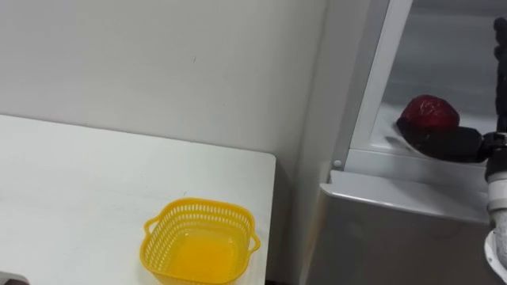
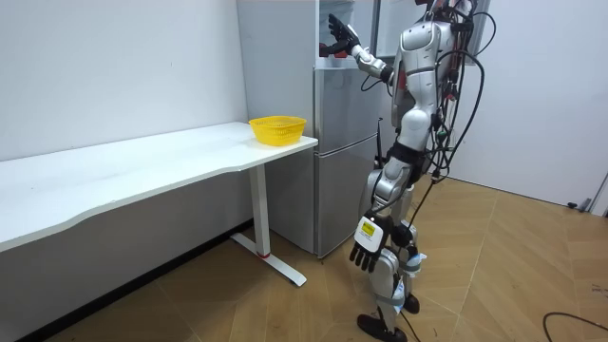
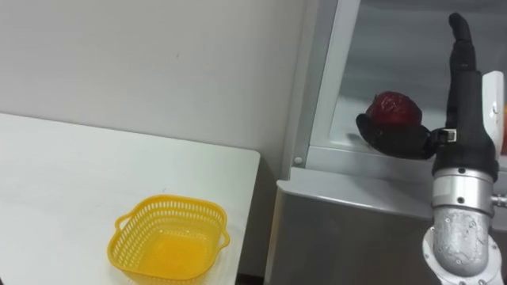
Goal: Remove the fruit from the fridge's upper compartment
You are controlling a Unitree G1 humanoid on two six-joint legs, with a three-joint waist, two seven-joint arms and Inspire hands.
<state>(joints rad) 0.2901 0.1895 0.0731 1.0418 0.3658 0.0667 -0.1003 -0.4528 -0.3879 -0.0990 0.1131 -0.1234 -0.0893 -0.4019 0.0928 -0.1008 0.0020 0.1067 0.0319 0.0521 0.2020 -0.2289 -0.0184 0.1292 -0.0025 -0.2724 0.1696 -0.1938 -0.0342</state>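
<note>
Your right hand (image 3: 463, 111) is reaching into the upper fridge (image 3: 412, 47), upper right, fingers straight, thumb just below a red fruit (image 3: 394, 105). Your left hand (image 2: 366, 255) is hanging relaxed.

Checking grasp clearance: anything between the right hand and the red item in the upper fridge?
Nothing visible stands in the way. The right hand is open inside the upper fridge compartment, fingers upright, with its thumb reaching along the lower front of the red item. Whether the thumb already touches it cannot be told.
</note>
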